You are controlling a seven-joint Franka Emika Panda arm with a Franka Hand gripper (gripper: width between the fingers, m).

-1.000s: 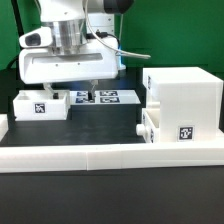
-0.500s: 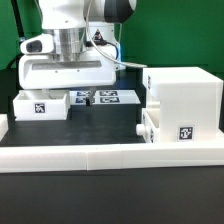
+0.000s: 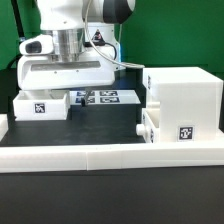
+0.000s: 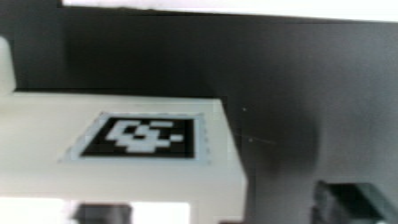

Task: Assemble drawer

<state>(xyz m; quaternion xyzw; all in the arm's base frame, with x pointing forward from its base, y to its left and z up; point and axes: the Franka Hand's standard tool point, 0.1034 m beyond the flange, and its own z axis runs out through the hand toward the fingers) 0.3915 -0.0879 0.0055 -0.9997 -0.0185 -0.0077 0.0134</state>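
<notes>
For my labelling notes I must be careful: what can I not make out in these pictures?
Gripper opening: too small in the exterior view, blurred in the wrist view.
Housing inside: its walls hide it, exterior view.
Marker board tags: too small, arm covers part, exterior view.

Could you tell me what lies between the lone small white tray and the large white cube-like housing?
The exterior view shows the flat white marker board there, at the back, with bare black table in front.

White arm (image 3: 70,14), black joint cap (image 3: 119,8), ribbed silver wrist (image 3: 68,45) — side camera pod (image 3: 36,45), thin dark cables (image 3: 128,65)
</notes>
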